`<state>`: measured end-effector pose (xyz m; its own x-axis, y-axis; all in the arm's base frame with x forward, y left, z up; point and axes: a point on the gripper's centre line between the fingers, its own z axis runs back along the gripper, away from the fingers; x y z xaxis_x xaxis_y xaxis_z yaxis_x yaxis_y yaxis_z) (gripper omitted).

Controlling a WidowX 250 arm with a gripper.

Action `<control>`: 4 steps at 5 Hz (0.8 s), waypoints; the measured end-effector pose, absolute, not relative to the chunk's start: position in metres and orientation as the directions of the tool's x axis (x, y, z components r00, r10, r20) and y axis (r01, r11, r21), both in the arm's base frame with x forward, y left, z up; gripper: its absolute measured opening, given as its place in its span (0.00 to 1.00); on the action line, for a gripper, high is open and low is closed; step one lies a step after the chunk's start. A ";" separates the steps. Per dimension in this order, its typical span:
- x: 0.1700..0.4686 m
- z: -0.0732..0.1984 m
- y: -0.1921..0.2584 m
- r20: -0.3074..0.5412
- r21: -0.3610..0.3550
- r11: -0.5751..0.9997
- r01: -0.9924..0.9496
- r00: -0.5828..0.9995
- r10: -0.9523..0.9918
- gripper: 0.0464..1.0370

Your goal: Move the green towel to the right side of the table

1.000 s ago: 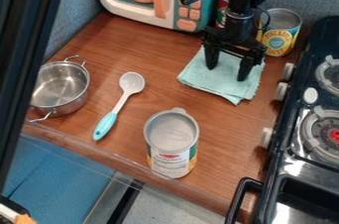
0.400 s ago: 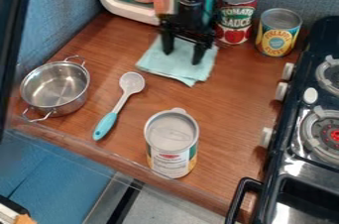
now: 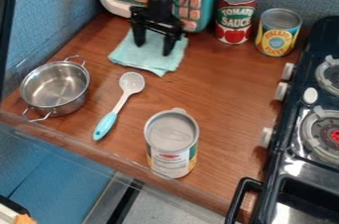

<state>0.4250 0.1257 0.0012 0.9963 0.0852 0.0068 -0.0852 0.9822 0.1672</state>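
Note:
My black gripper (image 3: 153, 50) hangs at the upper left-centre of the table, in front of the toy microwave. Its two fingers stand apart, with their tips down on the towel. The pale green towel (image 3: 149, 63) lies flat below them, roughly square, with one corner pointing toward the camera. Part of its back edge is hidden behind the gripper.
Left of the towel is a steel pot (image 3: 55, 89); a spoon (image 3: 122, 101) lies just in front of it. A can (image 3: 171, 141) stands near the front edge. Two cans (image 3: 235, 15) (image 3: 278, 32) stand at the back right, beside the stove (image 3: 301, 134).
The gripper has moved left across the table, and the towel has slid left along with it. The two cans at the back right are now uncovered, as are the microwave's buttons.

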 end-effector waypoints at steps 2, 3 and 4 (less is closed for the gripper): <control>0.415 0.000 0.149 -0.013 0.123 0.987 -0.101 0.995 0.103 0.96; 0.401 0.011 0.149 0.036 0.049 0.996 -0.078 0.996 0.076 0.96; 0.405 0.050 0.151 0.142 0.027 0.996 -0.089 0.986 0.084 0.96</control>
